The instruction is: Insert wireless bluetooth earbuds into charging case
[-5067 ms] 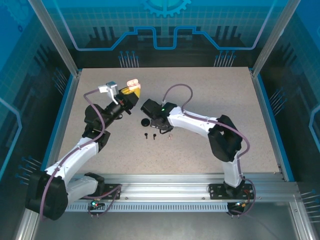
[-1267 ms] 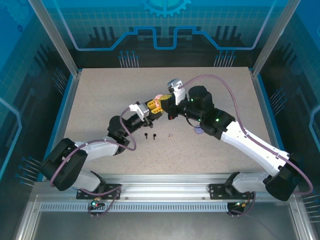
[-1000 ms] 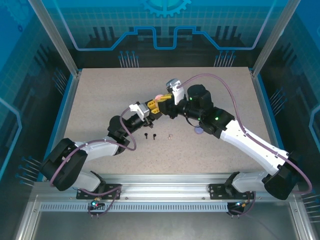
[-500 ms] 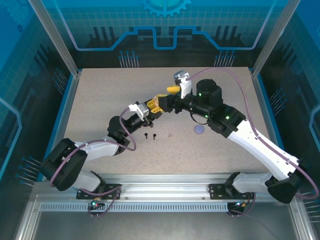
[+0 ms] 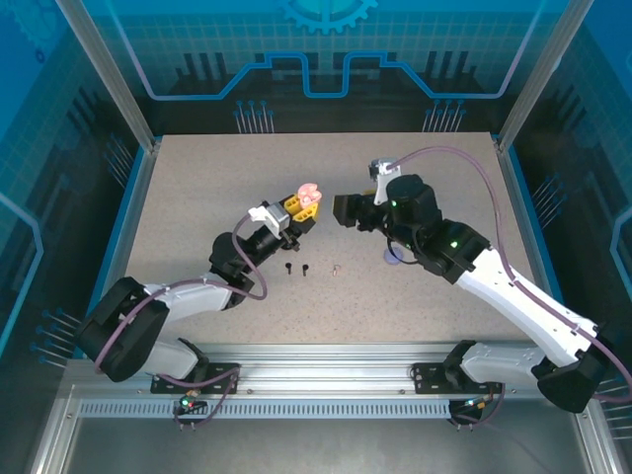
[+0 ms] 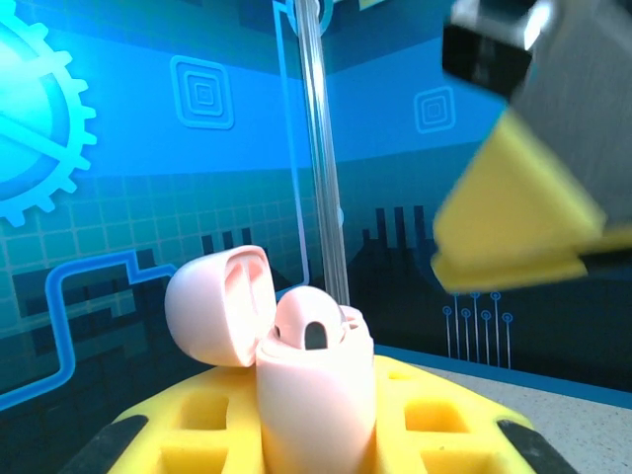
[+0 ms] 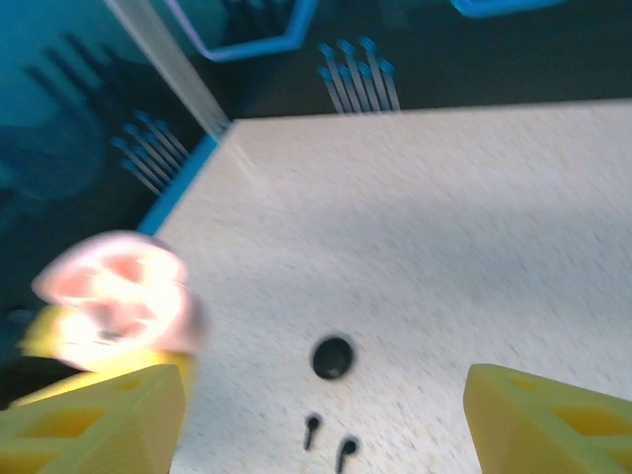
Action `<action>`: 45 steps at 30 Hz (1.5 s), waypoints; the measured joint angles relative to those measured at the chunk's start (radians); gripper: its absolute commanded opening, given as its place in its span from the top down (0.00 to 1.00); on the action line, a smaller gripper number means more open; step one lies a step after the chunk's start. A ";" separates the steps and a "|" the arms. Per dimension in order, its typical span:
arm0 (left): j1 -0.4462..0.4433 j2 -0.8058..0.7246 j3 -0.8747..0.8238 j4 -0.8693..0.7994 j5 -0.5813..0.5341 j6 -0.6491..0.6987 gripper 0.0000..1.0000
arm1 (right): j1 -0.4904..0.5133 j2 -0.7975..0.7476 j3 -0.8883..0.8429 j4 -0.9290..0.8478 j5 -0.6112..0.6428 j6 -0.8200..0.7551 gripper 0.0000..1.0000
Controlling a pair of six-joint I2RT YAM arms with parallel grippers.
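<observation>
Separated since a second earlier, when joined over the case. Left: left gripper (image 5: 299,208) clenched on the open pink charging case (image 5: 307,195), held clear of the table (image 5: 444,168). Centre: two black earbuds (image 5: 288,269) and a pale pink earbud (image 5: 337,268) loose on the surface, near the case on its near side. Right: right gripper (image 5: 339,209) released and empty, just beside the case. Suggests one insertion attempt over; leaves at least three earbuds unseated.

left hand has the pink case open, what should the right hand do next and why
Probably lower the open, empty right hand to the pale pink earbud lying on the table and pinch it: the left hand holds the pink case with its lid up, ready to receive it.
</observation>
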 measured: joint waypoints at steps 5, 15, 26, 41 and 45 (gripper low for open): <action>0.004 -0.022 -0.014 0.000 -0.029 0.000 1.00 | 0.000 0.063 -0.052 -0.097 0.087 0.161 0.25; 0.006 -0.039 -0.034 0.000 -0.061 -0.011 1.00 | 0.018 0.394 -0.020 -0.263 0.117 0.449 0.26; 0.015 -0.056 -0.049 0.001 -0.089 -0.024 1.00 | 0.073 0.654 0.130 -0.313 0.076 0.617 0.44; 0.032 -0.068 -0.053 0.000 -0.115 -0.027 1.00 | 0.075 0.803 0.180 -0.313 0.034 0.701 0.58; 0.037 -0.072 -0.053 0.002 -0.115 -0.027 1.00 | 0.075 0.816 0.181 -0.314 0.031 0.706 0.59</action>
